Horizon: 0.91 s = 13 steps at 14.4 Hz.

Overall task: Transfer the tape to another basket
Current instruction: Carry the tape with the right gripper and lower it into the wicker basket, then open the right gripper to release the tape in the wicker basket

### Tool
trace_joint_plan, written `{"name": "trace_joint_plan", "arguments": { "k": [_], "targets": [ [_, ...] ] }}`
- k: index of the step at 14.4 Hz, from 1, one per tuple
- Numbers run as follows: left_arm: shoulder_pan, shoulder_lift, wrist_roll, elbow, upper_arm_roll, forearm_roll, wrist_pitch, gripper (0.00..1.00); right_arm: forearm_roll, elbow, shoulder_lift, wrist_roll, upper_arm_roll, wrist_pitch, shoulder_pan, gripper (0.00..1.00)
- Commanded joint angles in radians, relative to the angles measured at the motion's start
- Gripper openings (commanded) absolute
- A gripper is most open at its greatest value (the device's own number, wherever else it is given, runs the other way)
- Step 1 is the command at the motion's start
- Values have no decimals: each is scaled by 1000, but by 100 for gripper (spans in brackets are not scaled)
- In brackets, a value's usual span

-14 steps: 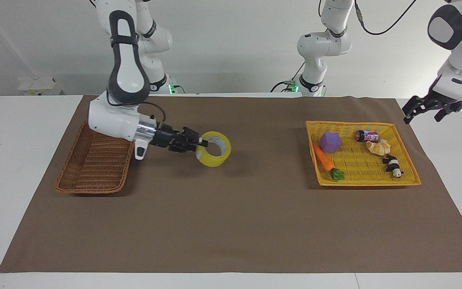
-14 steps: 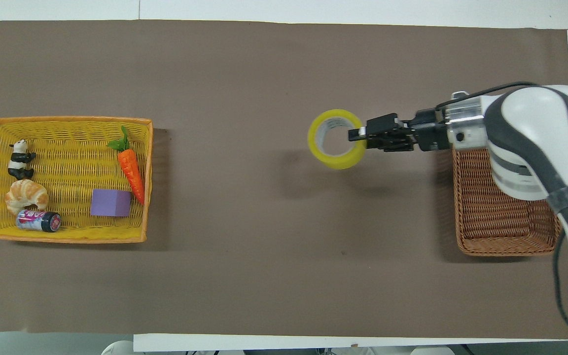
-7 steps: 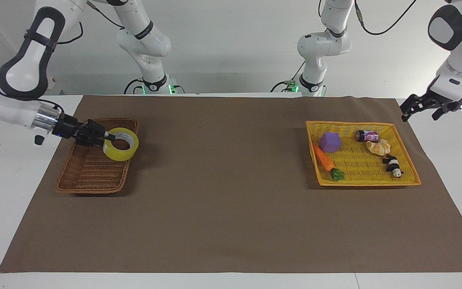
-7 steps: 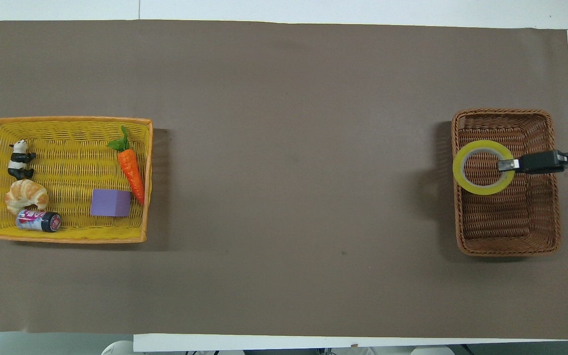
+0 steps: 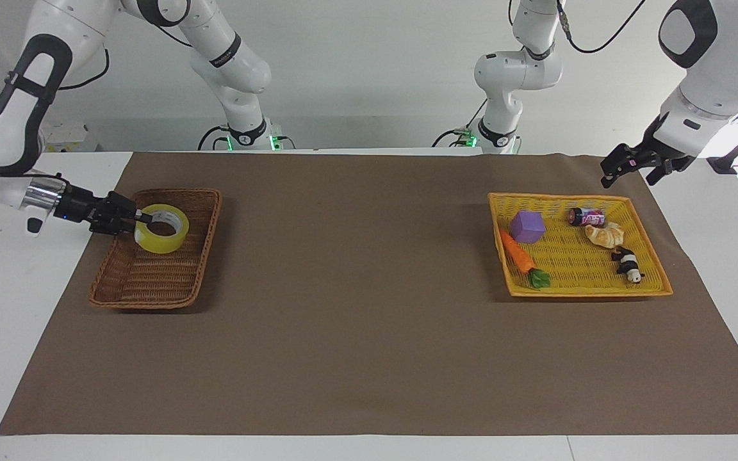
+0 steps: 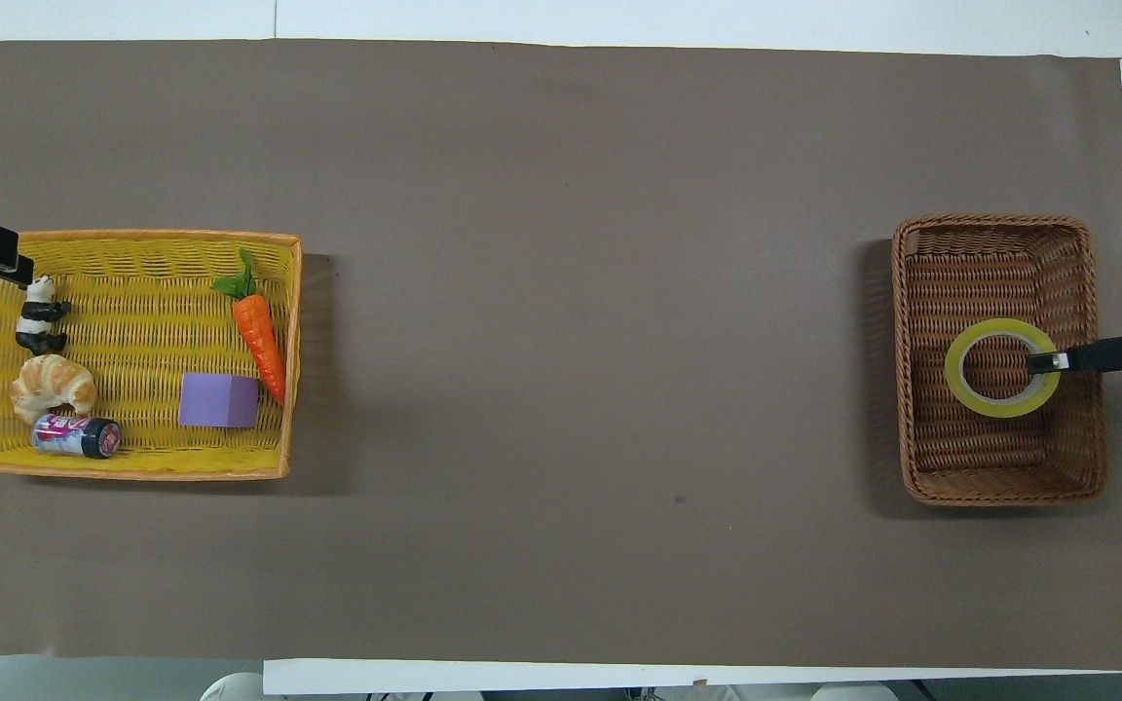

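Note:
The tape (image 5: 159, 243), a yellow roll with a white core, hangs low inside the brown wicker basket (image 5: 145, 282) at the right arm's end of the table. My right gripper (image 5: 143, 219) is shut on the roll's wall, with one finger inside the ring. It reaches in across the basket's rim from the table's end. I cannot tell whether the roll touches the basket floor. From overhead, the tape (image 6: 956, 372) lies over the middle of the basket (image 6: 999, 472), with my right gripper (image 6: 1044, 362) at its edge. My left gripper (image 5: 628, 179) hangs open and holds nothing above the yellow tray's corner.
A shallow yellow-orange tray (image 5: 590, 291) at the left arm's end holds a carrot (image 5: 517, 255), a purple block (image 5: 528, 226), a small can (image 5: 585, 216), a croissant (image 5: 606, 235) and a panda figure (image 5: 627, 262). A brown mat (image 5: 369, 333) covers the table.
My right arm swung the tape from over the mat's middle to the brown basket, then lowered it deeper inside. My left gripper drifted in over the yellow tray's corner.

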Motion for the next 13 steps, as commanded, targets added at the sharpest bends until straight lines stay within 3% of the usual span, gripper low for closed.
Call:
{"name": "trace_joint_plan", "arguments": {
  "k": [1,4,5,6,7,10,13],
  "targets": [
    [36,33,-11,58,-40,-6,-46,100,-16,-15,10,-45,12,14,-6,0],
    [38,45,-11,89,-42,0,-60,100,-24,-15,10,-87,13,37,-1,4],
    [38,47,-11,89,-43,18,-68,100,-45,-2,13,-99,15,39,11,40],
    [36,45,-11,89,-43,26,-74,100,-58,1,13,-105,15,46,21,92],
    [36,44,-9,89,-43,24,-69,100,-61,1,10,-114,15,69,23,100],
    [21,25,1,23,-43,27,-39,100,-78,3,-19,-134,15,95,54,100],
    [32,7,-3,-4,-42,27,-20,100,-246,5,-136,-122,15,207,162,100]
  ]
}}
